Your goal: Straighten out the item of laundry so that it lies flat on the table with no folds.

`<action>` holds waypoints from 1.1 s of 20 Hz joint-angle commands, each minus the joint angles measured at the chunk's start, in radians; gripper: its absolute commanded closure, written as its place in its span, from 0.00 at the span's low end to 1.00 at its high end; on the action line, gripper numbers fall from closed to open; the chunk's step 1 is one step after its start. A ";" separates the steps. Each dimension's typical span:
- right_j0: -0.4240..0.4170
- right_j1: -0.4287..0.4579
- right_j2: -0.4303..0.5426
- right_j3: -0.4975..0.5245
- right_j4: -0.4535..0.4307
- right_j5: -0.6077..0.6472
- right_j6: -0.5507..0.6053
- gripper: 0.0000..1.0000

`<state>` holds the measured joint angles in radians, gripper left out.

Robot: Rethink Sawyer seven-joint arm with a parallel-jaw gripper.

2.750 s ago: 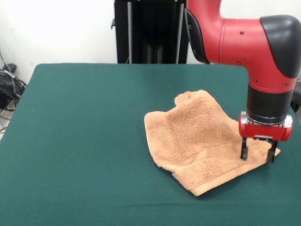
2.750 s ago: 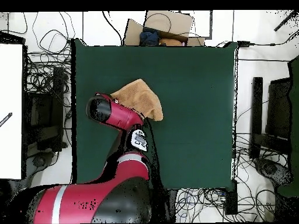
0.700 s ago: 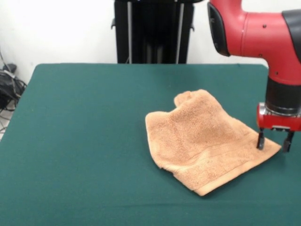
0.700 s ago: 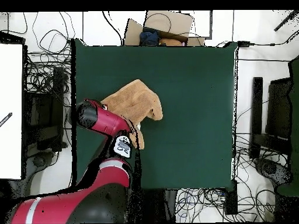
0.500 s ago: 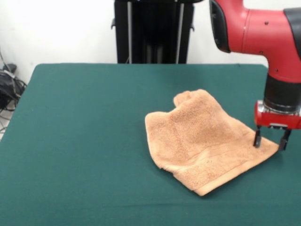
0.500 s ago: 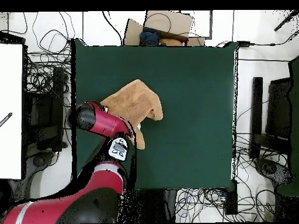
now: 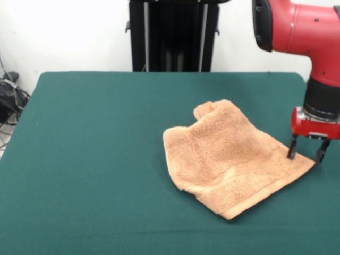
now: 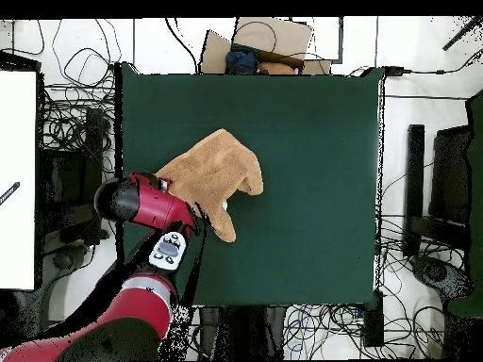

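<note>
From the front, the gripper (image 7: 306, 155) stands with its jaws apart, astride the right corner of the towel (image 7: 228, 157), tips low near the cloth; whether they touch it I cannot tell. The towel lies crumpled on the table (image 7: 95, 149), spreading left from the claw.

From overhead, the arm hides the gripper; the towel (image 8: 215, 172) runs diagonally away from it, toward the table's (image 8: 311, 189) middle.

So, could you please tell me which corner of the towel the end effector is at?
The end effector straddles the towel's pointed corner at the front view's right edge, unlike the bunched far corner.
</note>
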<state>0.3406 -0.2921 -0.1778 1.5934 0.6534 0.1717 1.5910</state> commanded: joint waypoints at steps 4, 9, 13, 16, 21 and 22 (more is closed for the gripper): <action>0.035 0.068 -0.044 0.016 0.058 0.082 0.326 0.00; 0.014 0.072 -0.031 0.011 0.046 0.084 0.297 0.00; 0.011 0.075 -0.032 0.004 0.041 0.092 0.290 0.00; 0.013 0.077 -0.037 0.001 0.040 0.098 0.290 0.00; 0.020 0.081 -0.051 -0.006 0.042 0.109 0.295 0.00; 0.022 0.082 -0.056 -0.008 0.042 0.111 0.297 0.00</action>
<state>0.3721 -0.2695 -0.2371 1.5878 0.6608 0.1818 1.5979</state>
